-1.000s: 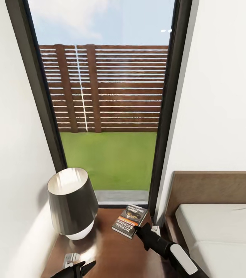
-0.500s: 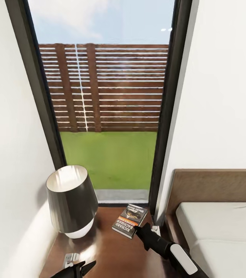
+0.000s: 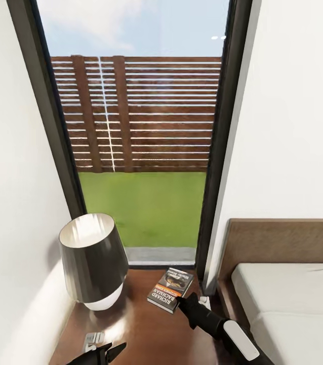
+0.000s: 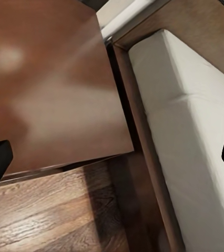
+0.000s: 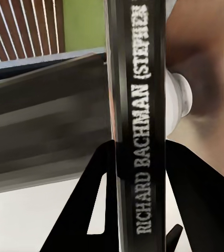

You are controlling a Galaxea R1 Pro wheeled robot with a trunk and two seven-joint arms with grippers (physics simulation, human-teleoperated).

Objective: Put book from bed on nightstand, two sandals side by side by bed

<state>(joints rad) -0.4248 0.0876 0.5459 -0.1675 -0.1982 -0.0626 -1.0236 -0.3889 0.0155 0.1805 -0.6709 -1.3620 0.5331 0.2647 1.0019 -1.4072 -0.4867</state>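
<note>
The book [image 3: 170, 289] lies over the far right part of the nightstand [image 3: 146, 329], near the bed [image 3: 288, 299], with the right gripper [image 3: 182, 300] clamped on its right edge. In the right wrist view the spine [image 5: 142, 126] runs straight between the two black fingers [image 5: 88, 210]. Whether the book already rests flat on the wood or hangs just above it is hard to judge.

If released while tilted or raised, it might slide toward the gap beside the bed. Pulling back before the fingers part could drag it off the top. A sweep leftward could knock the lamp [image 3: 89, 261].

It is a thin paperback, dark cover, orange band, white lettering.

The left gripper [image 4: 112, 157] hangs open and empty over the nightstand's near edge.
</note>
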